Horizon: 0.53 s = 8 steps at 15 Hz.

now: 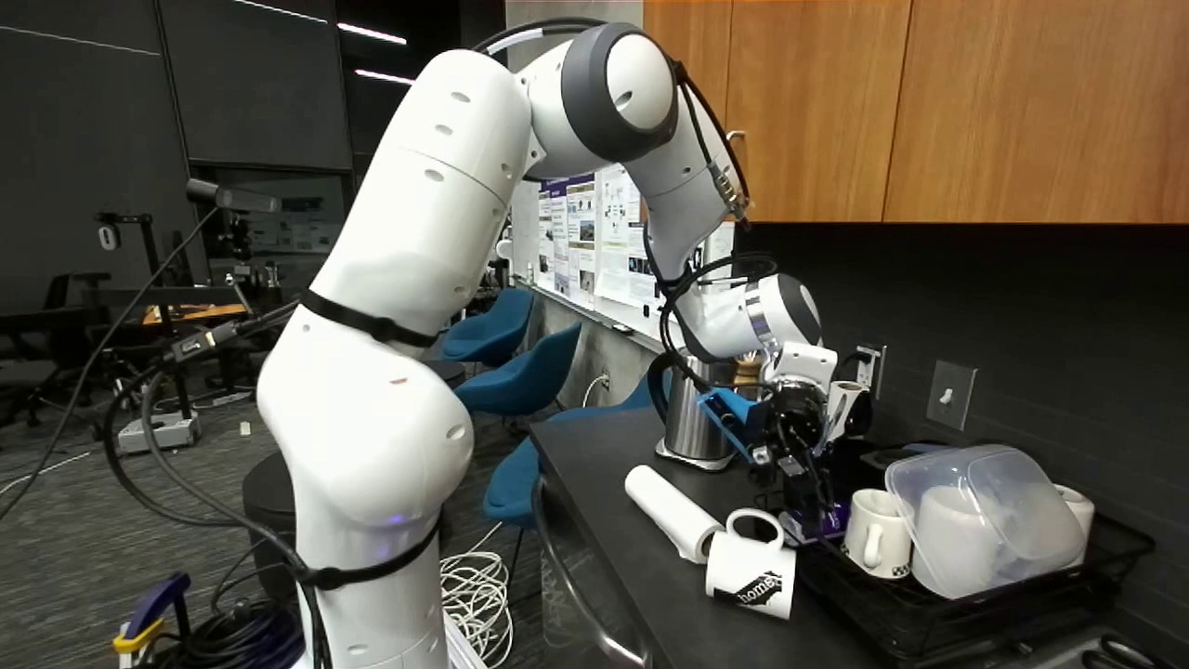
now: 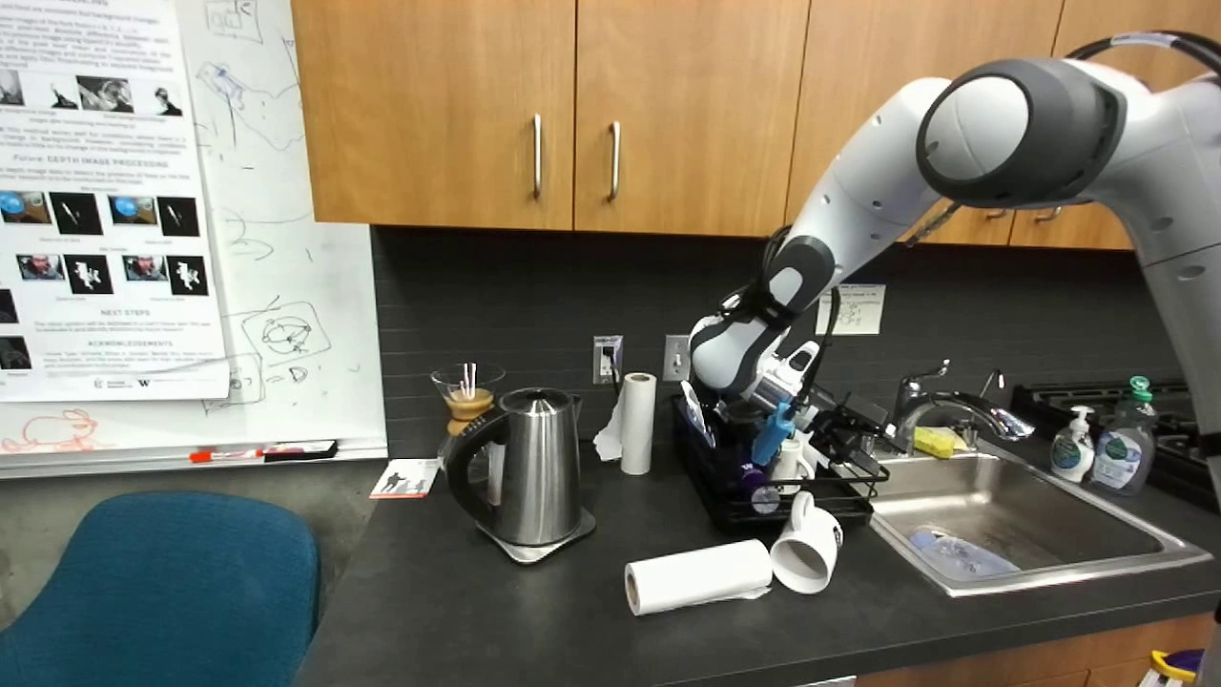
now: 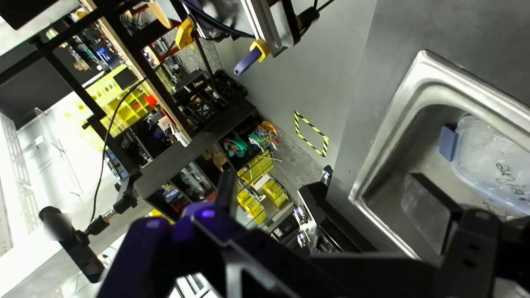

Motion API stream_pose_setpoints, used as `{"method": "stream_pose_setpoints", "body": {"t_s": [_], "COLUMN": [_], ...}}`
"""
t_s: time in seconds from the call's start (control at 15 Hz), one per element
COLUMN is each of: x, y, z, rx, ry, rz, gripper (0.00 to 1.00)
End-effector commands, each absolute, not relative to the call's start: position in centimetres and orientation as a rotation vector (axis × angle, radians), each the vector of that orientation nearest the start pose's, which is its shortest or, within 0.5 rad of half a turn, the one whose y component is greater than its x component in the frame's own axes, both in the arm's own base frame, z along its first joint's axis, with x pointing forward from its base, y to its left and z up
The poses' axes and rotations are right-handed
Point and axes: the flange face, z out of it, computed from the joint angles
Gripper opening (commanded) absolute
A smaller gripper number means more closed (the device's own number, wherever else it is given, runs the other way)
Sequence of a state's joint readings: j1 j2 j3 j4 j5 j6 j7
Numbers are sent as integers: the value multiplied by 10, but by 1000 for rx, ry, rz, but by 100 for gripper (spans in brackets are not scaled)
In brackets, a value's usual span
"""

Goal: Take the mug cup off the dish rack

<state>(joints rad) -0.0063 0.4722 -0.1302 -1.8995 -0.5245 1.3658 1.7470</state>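
Note:
The white mug cup with a black printed band lies on its side on the counter, handle up, beside the black dish rack. In an exterior view the mug cup turns its mouth toward that camera. Another white mug, with a small dark pattern near its base, stands in the rack. Above the rack, my gripper points toward the sink side. Its fingers are spread wide and nothing shows between them. In the wrist view the mug cup and rack are out of view.
A white paper roll lies against the mug cup. The rack also bears a clear plastic container. Nearby stand a steel kettle and an upright roll. The sink adjoins the rack; wooden cabinets hang above.

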Motion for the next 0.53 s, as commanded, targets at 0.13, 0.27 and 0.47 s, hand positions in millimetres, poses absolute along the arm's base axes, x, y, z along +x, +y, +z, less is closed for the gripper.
{"method": "stream_pose_setpoints", "body": {"t_s": [0.13,0.27,0.47], "x": [494,492,491], "y": [-132,-134,-134], "z": [236,233,232], "rx": [1303,1300,1300], "ry": [-1537,-1534,-1533], "rz": [-330,-337,-338], "gripper": [100,100,100]}}
